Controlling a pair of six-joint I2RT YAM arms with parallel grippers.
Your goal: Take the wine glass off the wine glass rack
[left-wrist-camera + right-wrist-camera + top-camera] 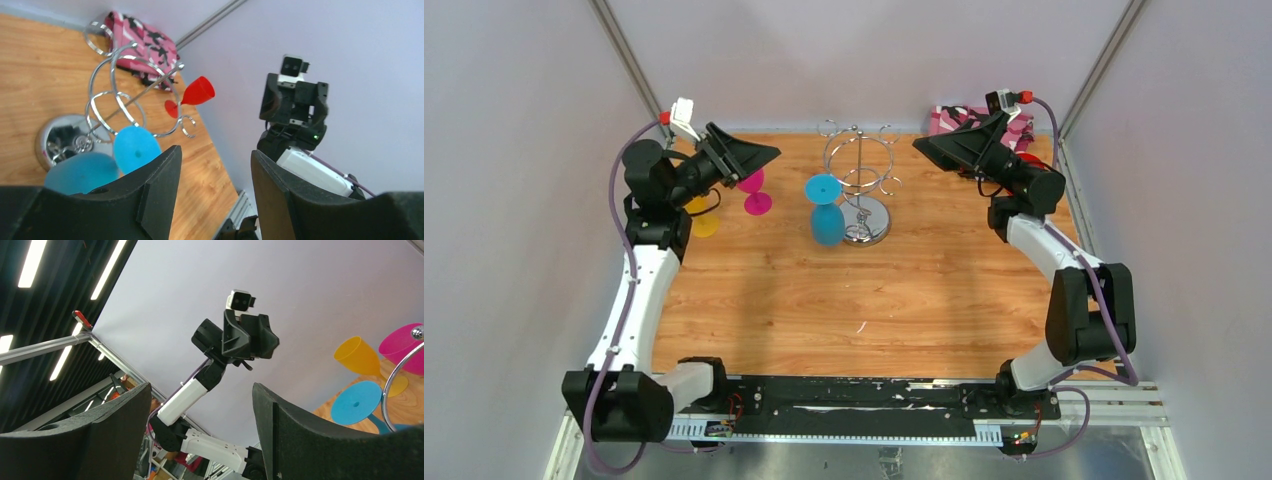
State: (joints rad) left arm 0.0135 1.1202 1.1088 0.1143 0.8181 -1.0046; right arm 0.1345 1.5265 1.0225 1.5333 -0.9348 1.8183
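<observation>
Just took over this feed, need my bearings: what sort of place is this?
Probably a lab test cell: a wood-topped table boxed in by plain lilac panels, two arms bolted to a black rail at its near edge, and a wine glass rack with a blue wine glass as props.

Pale lilac walls (514, 150) 3 sides; wood-grain tabletop (824, 320); metal posts (630, 55) rear corners; strip lights (29, 264), dark ceiling (75, 270).

No legible txt/labels anywhere

L of wine glass rack (861, 180): magenta glass (757, 200) & yellow glass (705, 223) partly behind left arm (639, 290); yellow bowl partly hidden.
</observation>
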